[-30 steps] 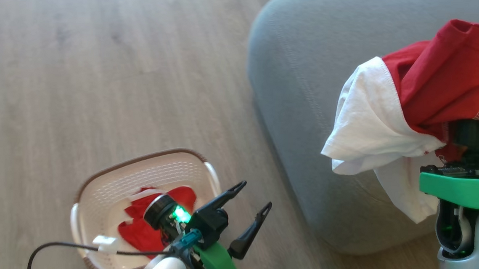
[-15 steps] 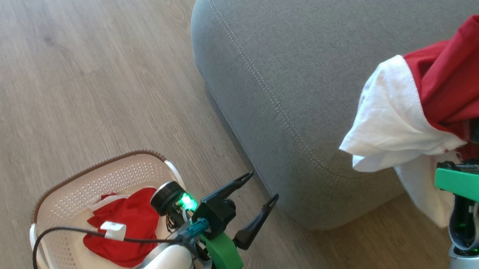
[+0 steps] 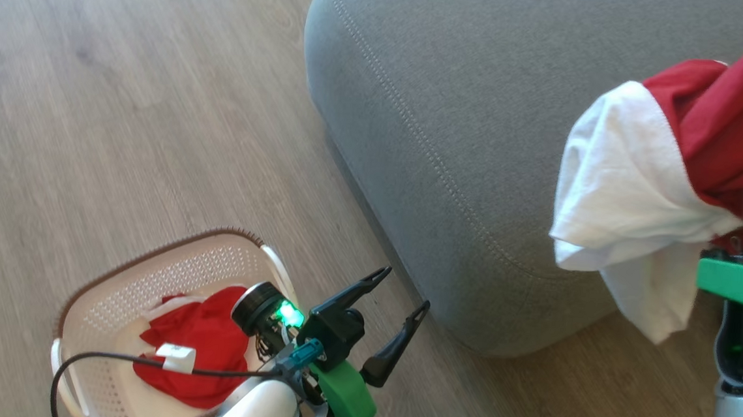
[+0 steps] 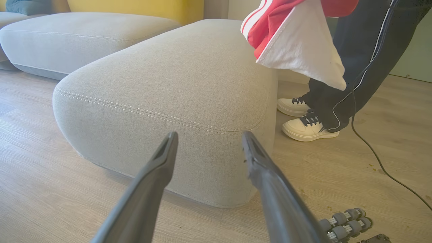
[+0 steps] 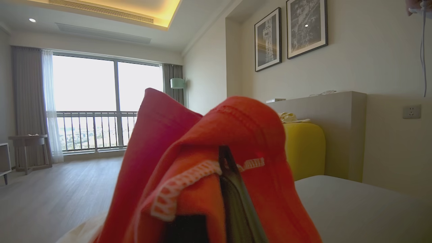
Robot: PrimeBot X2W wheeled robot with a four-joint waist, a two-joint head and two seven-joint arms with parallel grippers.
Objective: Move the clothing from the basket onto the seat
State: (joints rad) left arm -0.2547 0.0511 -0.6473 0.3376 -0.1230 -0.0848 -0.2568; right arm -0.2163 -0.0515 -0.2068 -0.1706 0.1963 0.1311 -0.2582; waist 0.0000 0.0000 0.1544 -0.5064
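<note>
The cream basket stands on the floor at lower left, and a mostly red garment lies in it. My left gripper hovers just right of the basket, open and empty; its fingers point at the seat's near corner. The grey seat takes up the upper middle. My right gripper is shut on the red-and-white garment, with its fingers buried in the cloth. That garment hangs in the air above the seat's right end, white part dangling.
Wooden floor lies around the seat. A person's dark trouser legs and white shoes stand just beyond the seat's right end, with a black cable trailing there. More grey cushions and a yellow one lie behind.
The head camera has swung, so the seat and basket sit further left in the picture. The red-and-white garment stays in my right gripper and has drifted slightly right. The left gripper stays open.
</note>
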